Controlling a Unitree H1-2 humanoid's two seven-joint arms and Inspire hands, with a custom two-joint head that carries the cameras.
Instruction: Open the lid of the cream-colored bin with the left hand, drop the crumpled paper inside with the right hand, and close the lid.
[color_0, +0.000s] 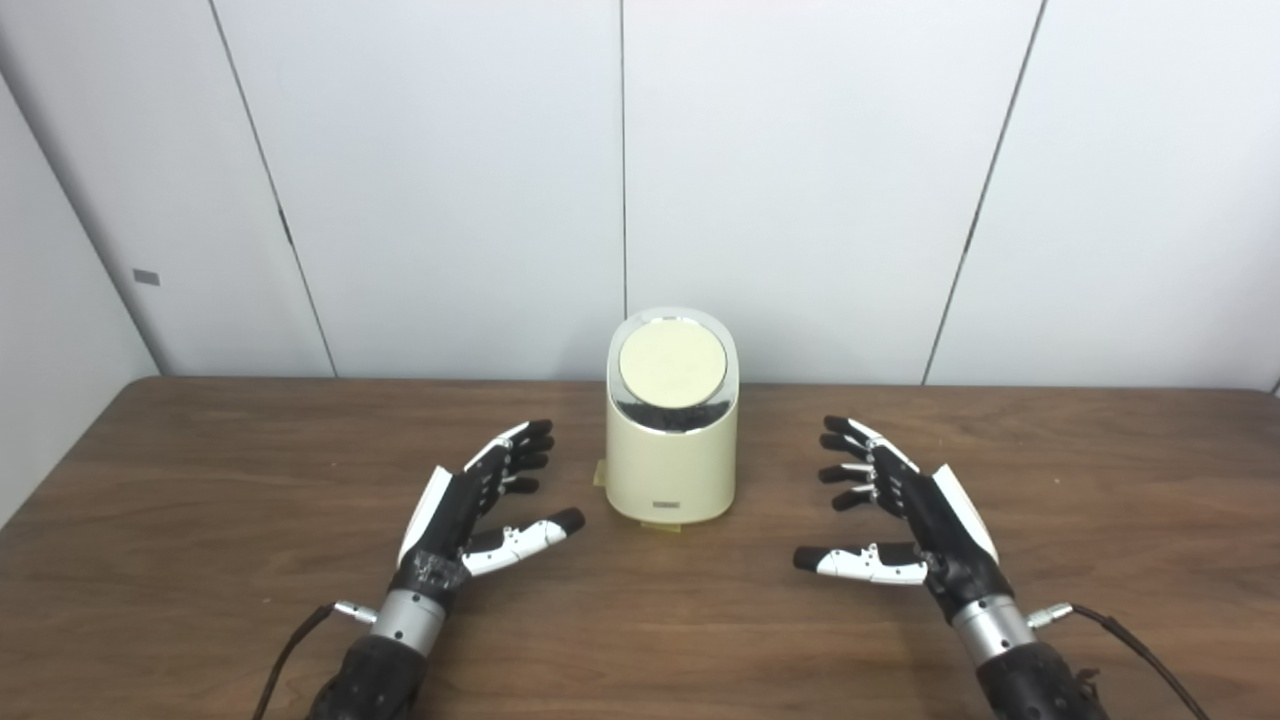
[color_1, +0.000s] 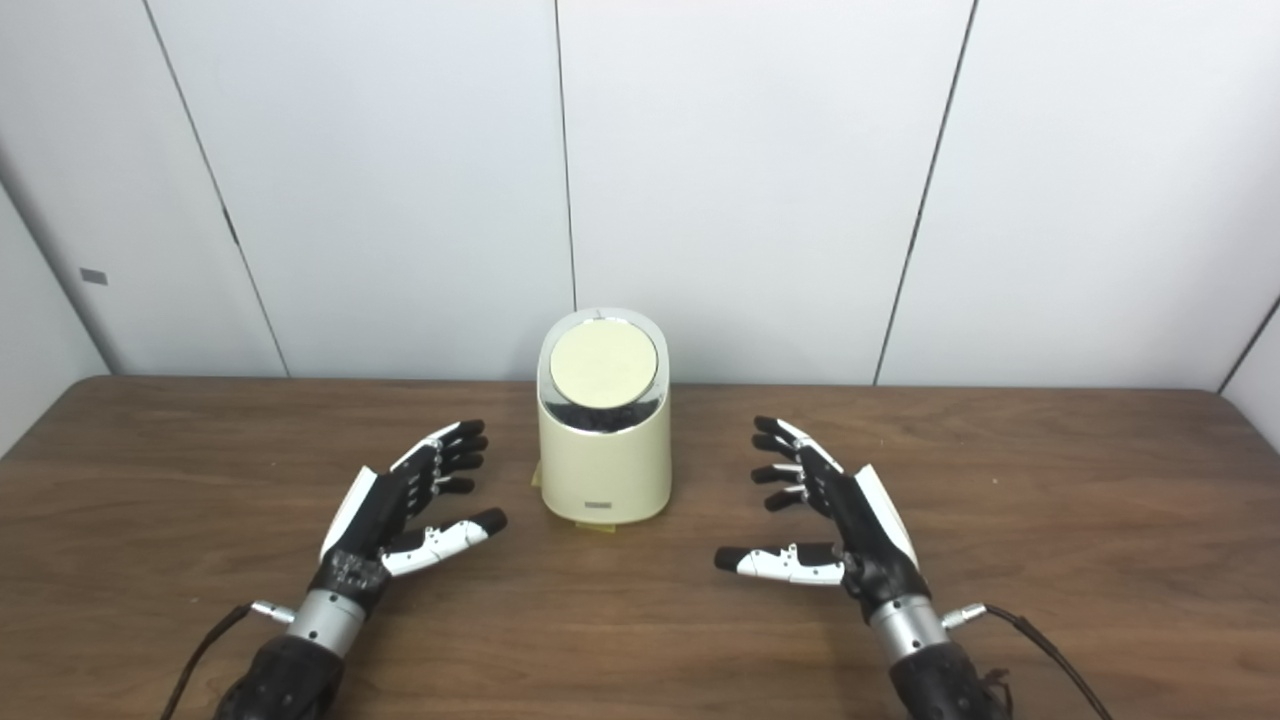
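Between spread hands: shut bin (color_0: 671, 460).

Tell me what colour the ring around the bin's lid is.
Shiny silver, chrome-like, around the cream lid of the bin; clearest in the left eye view.

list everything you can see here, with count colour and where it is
bin: one, cream, on the table at centre, near the far edge
lid: one, cream disc in a shiny rim, on top of the bin, closed
tape: small yellowish pieces at the bin's base, left and front
table: one, dark brown wood, fills the lower half
wall: white panels with dark seams, behind the table
crumpled paper: none in view
left hand: one, black and white, open, left of the bin, apart from it
right hand: one, black and white, open, right of the bin, apart from it
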